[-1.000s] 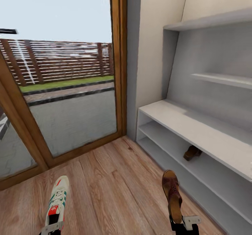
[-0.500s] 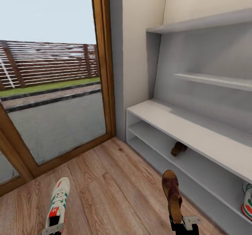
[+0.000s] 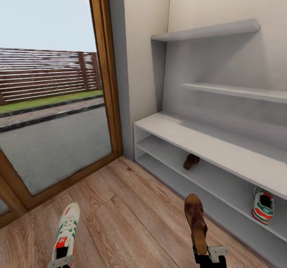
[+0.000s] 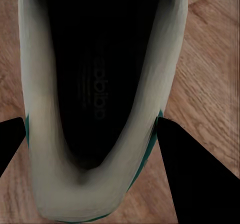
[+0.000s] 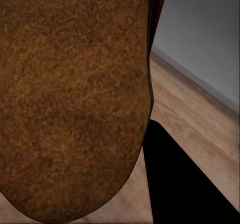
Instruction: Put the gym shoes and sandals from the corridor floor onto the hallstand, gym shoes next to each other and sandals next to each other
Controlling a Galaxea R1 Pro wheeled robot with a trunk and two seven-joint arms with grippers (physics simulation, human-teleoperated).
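A white gym shoe with green stripes hangs at the lower left of the head view, held by its heel in my left gripper; the left wrist view looks into the shoe's opening between the black fingers. A brown sandal is held at its heel by my right gripper, toe pointing away; its footbed takes up most of the right wrist view. On the grey hallstand, a second sandal and a second gym shoe sit on the middle tier.
A glass door with a wooden frame stands to the left of the hallstand. Wood-plank corridor floor lies between me and the rack. Two staggered wall shelves hang above the bench.
The camera has turned right: the door and hallstand slid left in the picture, and the gym shoe on the middle tier came fully into view. Both held shoes keep their place in the picture.
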